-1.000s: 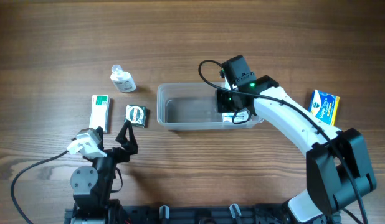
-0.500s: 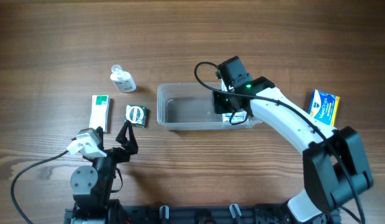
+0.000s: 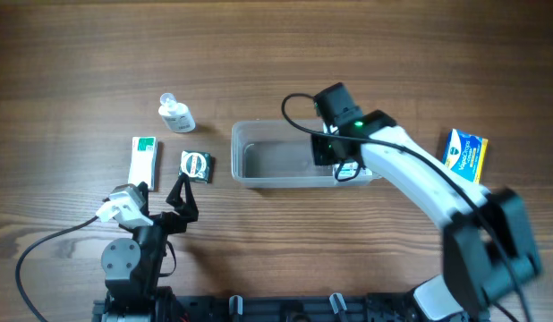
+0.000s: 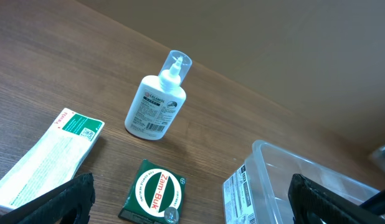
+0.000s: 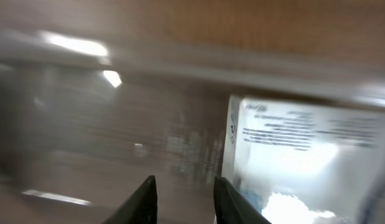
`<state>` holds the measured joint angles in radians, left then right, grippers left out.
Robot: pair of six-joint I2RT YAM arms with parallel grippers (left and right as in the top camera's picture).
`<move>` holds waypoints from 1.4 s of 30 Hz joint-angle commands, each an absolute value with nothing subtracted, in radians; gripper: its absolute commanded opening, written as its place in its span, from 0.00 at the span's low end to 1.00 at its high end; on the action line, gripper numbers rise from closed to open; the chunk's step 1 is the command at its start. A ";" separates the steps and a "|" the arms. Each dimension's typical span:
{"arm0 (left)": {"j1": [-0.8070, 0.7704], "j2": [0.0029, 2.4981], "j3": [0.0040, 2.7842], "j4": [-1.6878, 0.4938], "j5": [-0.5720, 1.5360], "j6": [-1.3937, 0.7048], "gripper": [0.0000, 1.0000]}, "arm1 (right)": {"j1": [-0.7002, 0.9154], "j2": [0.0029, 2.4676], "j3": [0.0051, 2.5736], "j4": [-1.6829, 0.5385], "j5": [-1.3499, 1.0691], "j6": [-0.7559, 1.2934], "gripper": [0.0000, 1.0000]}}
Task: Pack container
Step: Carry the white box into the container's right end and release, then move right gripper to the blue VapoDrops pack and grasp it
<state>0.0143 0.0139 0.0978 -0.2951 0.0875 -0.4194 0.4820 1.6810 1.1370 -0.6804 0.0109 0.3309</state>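
Clear plastic rectangular tub point(image 3: 272, 163) has the right claw point(image 5: 184, 183) inside, parted and empty beside a white printed box point(image 5: 292, 155); I'd lift it straight up, missing the rim.

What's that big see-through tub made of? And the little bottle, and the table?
The container looks like clear, shiny plastic: the table shows through its walls. The little bottle seems to be pale plastic with a clear cap and a printed label that may be paper. The table looks like brown wood with streaky grain and a dull finish, though it could be only a wood-look surface.
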 commanded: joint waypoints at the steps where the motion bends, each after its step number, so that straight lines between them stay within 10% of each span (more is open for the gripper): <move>1: 0.020 0.006 0.091 -0.292 0.078 -0.400 1.00 | 0.473 1.436 1.192 -0.678 0.028 0.318 0.36; 5: 0.020 0.006 0.091 -0.292 0.078 -0.399 1.00 | 0.380 1.254 1.191 -0.749 0.094 0.352 0.46; 11: 0.020 0.006 0.091 -0.292 0.078 -0.399 1.00 | -0.027 1.241 1.161 -0.936 0.132 0.360 1.00; 18: 0.020 0.006 0.091 -0.292 0.077 -0.400 1.00 | -0.313 1.463 1.131 -0.883 0.075 0.172 1.00; 42: 0.020 0.006 0.091 -0.292 0.078 -0.400 1.00 | -0.358 1.909 1.131 -0.698 0.157 0.212 0.99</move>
<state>0.0143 0.0139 0.0978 -0.2951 0.0875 -0.4194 -0.3538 1.8774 1.1332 -0.7006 0.1352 0.1818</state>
